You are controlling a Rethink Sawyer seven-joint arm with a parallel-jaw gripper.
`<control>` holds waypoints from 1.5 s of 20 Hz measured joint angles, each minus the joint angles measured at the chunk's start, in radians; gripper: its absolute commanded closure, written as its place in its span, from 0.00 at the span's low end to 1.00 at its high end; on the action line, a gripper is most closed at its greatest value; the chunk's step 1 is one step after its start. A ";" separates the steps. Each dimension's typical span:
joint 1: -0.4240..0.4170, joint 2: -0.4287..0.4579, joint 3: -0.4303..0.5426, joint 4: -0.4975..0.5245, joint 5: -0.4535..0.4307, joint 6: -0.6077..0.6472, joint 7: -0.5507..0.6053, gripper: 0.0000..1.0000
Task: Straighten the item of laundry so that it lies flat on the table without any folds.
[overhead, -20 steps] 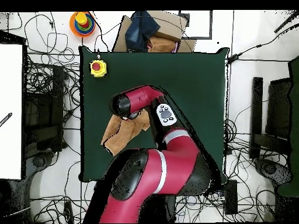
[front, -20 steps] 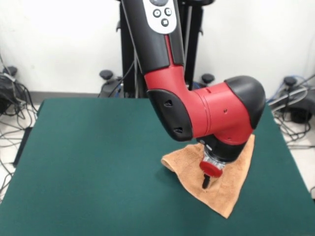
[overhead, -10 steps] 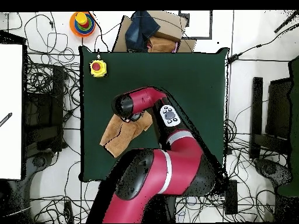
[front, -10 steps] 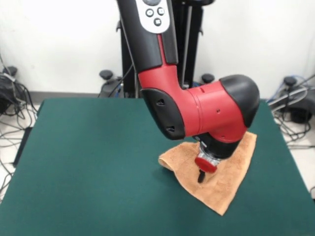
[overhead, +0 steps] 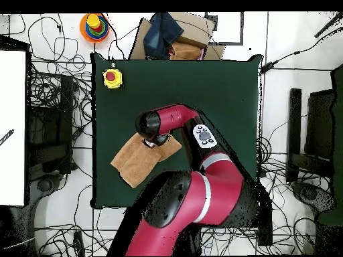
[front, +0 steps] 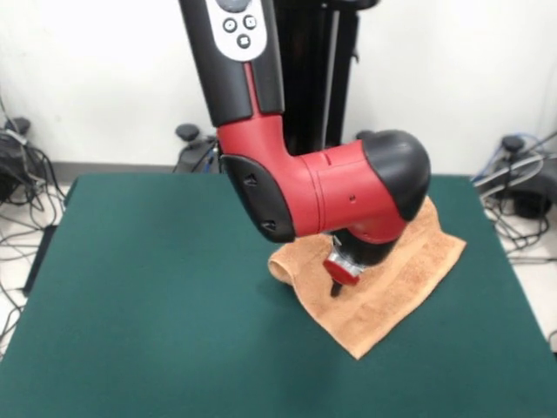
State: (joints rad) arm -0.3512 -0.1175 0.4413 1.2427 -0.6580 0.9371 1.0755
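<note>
Green table (front: 157, 287) amid floor cables (overhead: 47, 100) bears the towel (front: 392, 287) (pincer (front: 335, 287) grip unclear).

front: across table (front: 130, 287), facing arm | overhead: straight down | shared: table

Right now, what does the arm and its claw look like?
The arm is glossy red with black sections: a black upper link carrying a grey button panel, and a rounded black cap at the wrist. Below sits a red disc, then a small dark claw, too small to detail.
</note>
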 measured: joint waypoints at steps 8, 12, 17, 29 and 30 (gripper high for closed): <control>-0.013 0.028 0.003 0.000 0.000 0.009 -0.033 0.00; -0.006 0.028 0.003 0.001 0.000 0.006 -0.033 0.00; -0.004 0.008 0.003 0.029 0.000 -0.009 -0.033 0.00; -0.005 -0.072 0.003 0.121 0.000 -0.057 -0.033 0.00; -0.005 -0.081 0.003 0.130 0.000 -0.062 -0.033 0.00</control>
State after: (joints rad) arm -0.3560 -0.1990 0.4442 1.3731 -0.6584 0.8747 1.0427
